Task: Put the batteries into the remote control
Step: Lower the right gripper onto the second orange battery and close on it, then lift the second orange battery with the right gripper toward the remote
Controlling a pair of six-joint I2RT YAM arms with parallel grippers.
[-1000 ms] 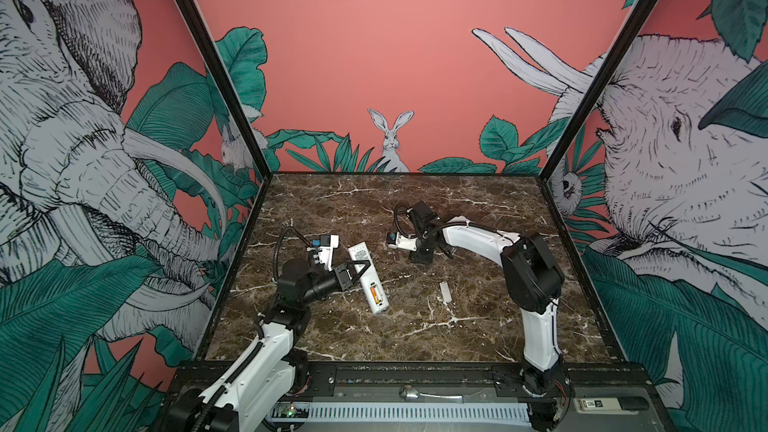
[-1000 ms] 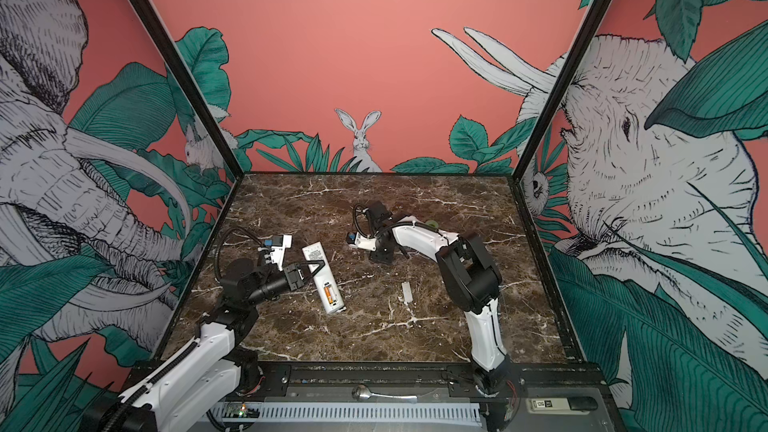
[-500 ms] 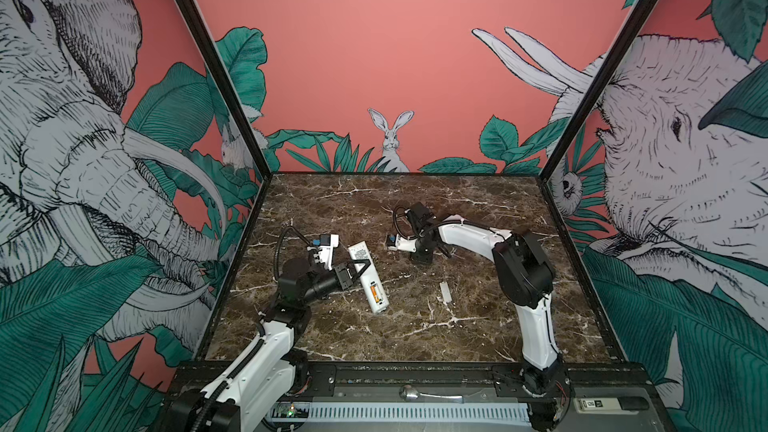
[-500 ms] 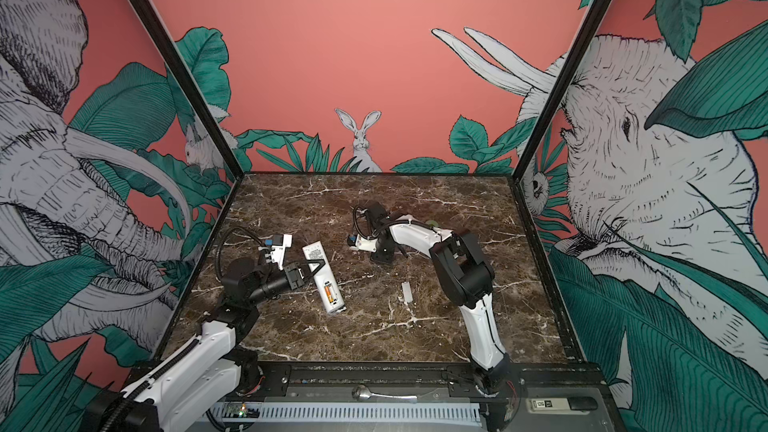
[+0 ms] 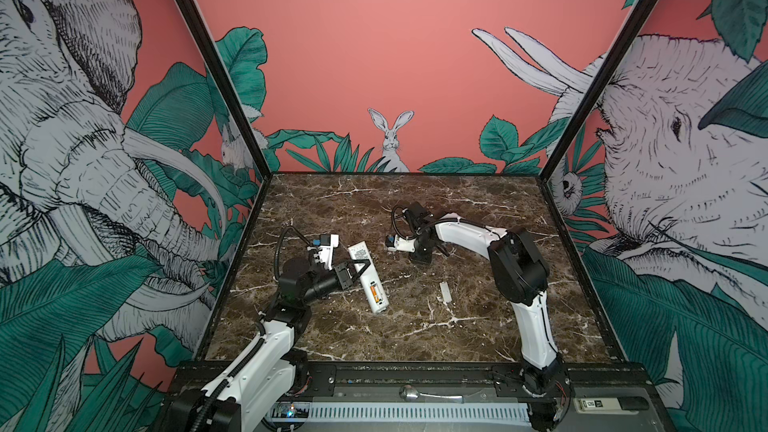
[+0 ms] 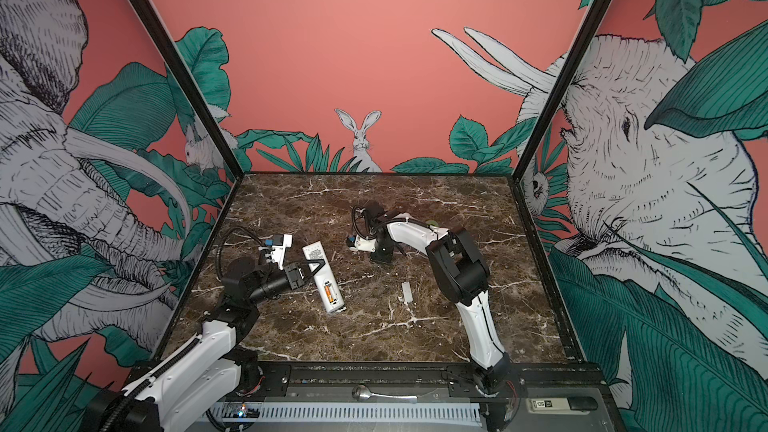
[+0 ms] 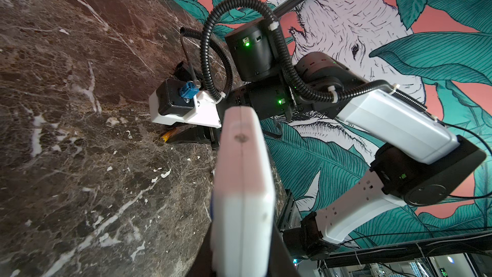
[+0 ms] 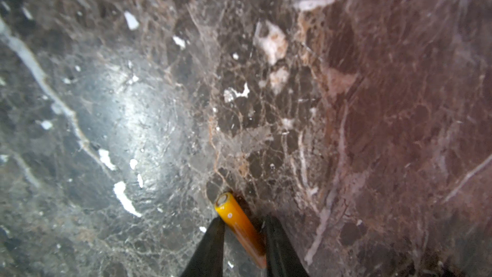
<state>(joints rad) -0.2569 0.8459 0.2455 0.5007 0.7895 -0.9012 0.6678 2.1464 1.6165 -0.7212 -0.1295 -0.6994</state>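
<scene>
Halfway there: first battery (image 5: 374,292) sits in the remote control (image 5: 360,253) the left gripper (image 5: 360,268) clenches, while farther back the right gripper (image 8: 243,219) straddles the second battery (image 8: 231,214), pinched or not I can't tell.

L arm (image 5: 270,338), R arm (image 5: 536,326): white moulded links, blk cyl. joint housings (image 7: 250,49) w/ green LEDs. Blk corrugated conduit (image 7: 204,43), white zip ties. Wrist cam (image 7: 170,97): blk box, white bracket, blue connector (image 7: 188,92), thin coiled lead. L gripper (image 5: 360,268), R gripper (image 8: 242,218): blk tapered fingers. Lower link: small sq. slots.
</scene>
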